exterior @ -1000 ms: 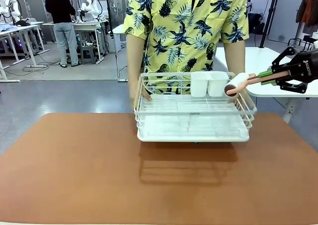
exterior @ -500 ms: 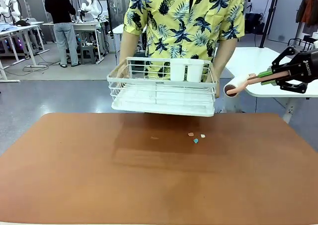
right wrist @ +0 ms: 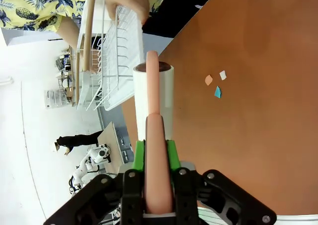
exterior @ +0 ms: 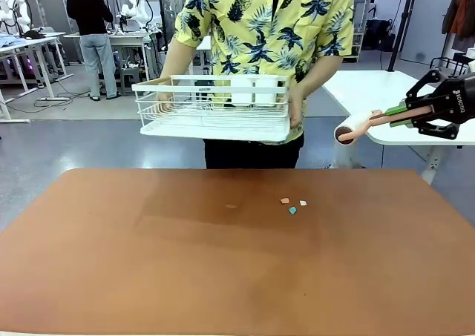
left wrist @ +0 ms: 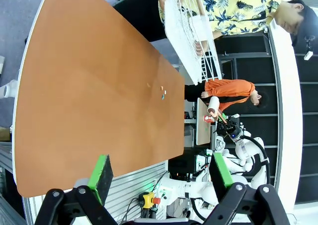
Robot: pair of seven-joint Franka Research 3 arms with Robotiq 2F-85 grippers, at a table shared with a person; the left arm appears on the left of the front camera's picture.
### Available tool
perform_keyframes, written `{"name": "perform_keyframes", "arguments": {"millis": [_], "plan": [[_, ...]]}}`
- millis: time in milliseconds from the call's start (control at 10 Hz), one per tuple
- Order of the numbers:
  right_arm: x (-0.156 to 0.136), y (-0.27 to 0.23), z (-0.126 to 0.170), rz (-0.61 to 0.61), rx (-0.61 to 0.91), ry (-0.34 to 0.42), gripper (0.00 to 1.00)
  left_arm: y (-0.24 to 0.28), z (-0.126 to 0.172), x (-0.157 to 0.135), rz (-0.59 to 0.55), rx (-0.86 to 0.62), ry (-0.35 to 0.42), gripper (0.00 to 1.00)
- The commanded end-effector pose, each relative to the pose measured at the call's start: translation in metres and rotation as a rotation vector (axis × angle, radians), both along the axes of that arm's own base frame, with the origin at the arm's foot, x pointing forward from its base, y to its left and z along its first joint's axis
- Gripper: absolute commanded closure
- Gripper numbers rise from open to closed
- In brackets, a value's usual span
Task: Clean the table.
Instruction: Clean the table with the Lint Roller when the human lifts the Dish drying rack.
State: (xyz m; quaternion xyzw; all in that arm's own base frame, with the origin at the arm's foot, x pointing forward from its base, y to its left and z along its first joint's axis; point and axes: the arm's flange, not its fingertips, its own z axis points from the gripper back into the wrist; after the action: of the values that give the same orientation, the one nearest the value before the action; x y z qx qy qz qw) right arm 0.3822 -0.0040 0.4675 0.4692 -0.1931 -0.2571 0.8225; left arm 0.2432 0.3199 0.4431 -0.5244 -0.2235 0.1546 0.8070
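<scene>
Front: a person (exterior: pixel 260 24) holds the rack (exterior: pixel 215 110) clear above the desk (exterior: pixel 111 277), baring scraps (exterior: pixel 293 205) toward 2 o'clock of its middle. My right fingers (exterior: pixel 397 113), out at 3 o'clock, pinch the roller (exterior: pixel 355 122), ready for them, I judge.

Left wrist: my left fingers (left wrist: pixel 161 173) hang spread and empty, the desk ahead.

Right wrist: pads clamp the roller's handle, with the scraps toward 1 o'clock.

Smooth matt leather-like table (exterior: pixel 148 277), white coated wire rack (exterior: pixel 223 128), smooth pink plastic roller handle (right wrist: pixel 155 135)
</scene>
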Motion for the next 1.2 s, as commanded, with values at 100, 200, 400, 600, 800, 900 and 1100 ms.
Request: {"name": "perform_keyframes", "arguments": {"millis": [100,200,400,600,800,900,1100], "plan": [[0.0,0.003,0.001,0.007,-0.004,-0.003,0.99,0.004,0.001,-0.001,-0.008,-0.007,-0.032,0.0],[0.0,0.0,0.0,0.0,0.0,0.0,0.79,0.004,0.001,-0.001,-0.008,-0.007,-0.032,0.0],[0.018,-0.008,0.049,0.264,-0.183,0.058,0.79,0.004,0.001,-0.001,-0.008,-0.007,-0.032,0.0],[0.085,0.007,0.069,0.535,-0.413,0.103,0.79,0.004,0.001,-0.001,-0.008,-0.007,-0.032,0.0],[0.145,0.022,0.03,0.548,-0.557,0.142,0.79,0.004,0.001,-0.001,-0.008,-0.007,-0.032,0.0],[0.154,0.03,0.01,0.522,-0.561,0.169,0.79,0.004,0.001,-0.001,-0.008,-0.007,-0.032,0.0],[0.152,0.031,-0.004,0.504,-0.585,0.201,0.79,0.004,0.001,-0.001,-0.008,-0.007,-0.032,0.0]]}}
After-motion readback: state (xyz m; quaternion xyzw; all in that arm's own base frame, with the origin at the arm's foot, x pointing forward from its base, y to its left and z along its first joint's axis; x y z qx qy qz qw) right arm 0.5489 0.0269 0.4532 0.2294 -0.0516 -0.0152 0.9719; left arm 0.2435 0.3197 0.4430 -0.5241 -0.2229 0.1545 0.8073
